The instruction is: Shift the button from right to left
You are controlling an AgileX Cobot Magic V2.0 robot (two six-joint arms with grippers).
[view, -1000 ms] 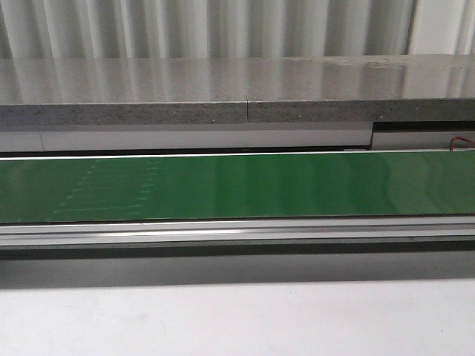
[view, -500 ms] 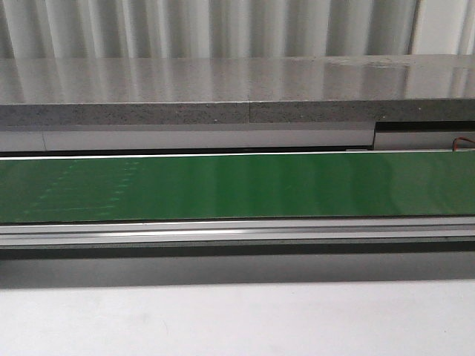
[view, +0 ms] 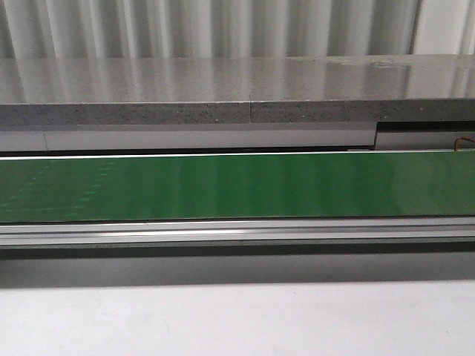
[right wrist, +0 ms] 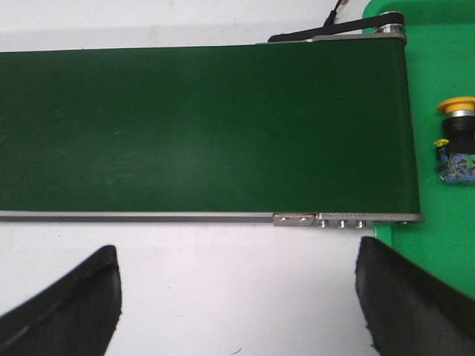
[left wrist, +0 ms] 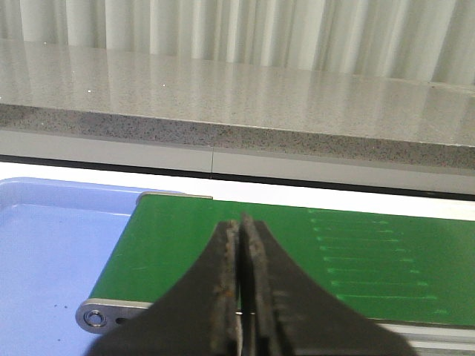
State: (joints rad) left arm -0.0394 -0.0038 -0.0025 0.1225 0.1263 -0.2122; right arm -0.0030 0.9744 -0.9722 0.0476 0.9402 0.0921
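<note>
Jaws: left gripper point(left wrist: 240, 297) pressed together, right gripper point(right wrist: 237, 297) spread wide — both empty.
Only the right wrist view shows the button point(right wrist: 454, 139), lying on a green tray point(right wrist: 445, 67) beside the conveyor belt point(right wrist: 200, 126).

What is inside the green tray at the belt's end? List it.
One button lies on its side in the green tray, apart from the belt. Most of the tray runs out of the picture, so anything else there is unseen.

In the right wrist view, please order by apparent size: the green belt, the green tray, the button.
1. Green belt, the largest by far.
2. Green tray, only partly in frame, so its full size is unsure.
3. Button, the smallest, lying on the tray.
</note>
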